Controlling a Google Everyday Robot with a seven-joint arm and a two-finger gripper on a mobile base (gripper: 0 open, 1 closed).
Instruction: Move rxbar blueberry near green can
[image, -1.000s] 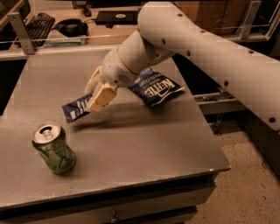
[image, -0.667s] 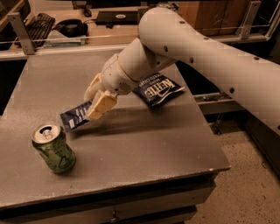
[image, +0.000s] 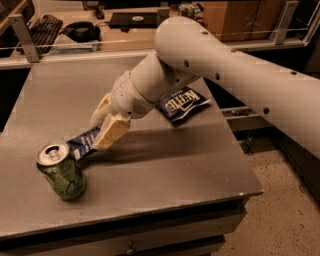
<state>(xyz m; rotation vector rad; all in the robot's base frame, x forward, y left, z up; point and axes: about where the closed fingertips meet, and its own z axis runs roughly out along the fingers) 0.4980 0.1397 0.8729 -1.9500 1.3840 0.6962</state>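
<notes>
The green can (image: 61, 170) stands upright near the front left of the grey table (image: 165, 160), its silver top and pull tab showing. The rxbar blueberry (image: 84, 142), a flat dark-blue wrapper with white text, is tilted just right of the can's top, its lower end close to or touching the can. My gripper (image: 102, 131) is opening at the bar's upper end, its cream fingers (image: 112, 132) beside it. The white arm reaches in from the upper right.
A crinkled blue Kettle chip bag (image: 182, 103) lies on the table behind the arm. A keyboard (image: 42, 27) and other desk items sit on a bench beyond the table. The table's right and front edges drop to the floor.
My gripper has carried the rxbar blueberry down and left toward the green can. The can and the chip bag have not moved.
</notes>
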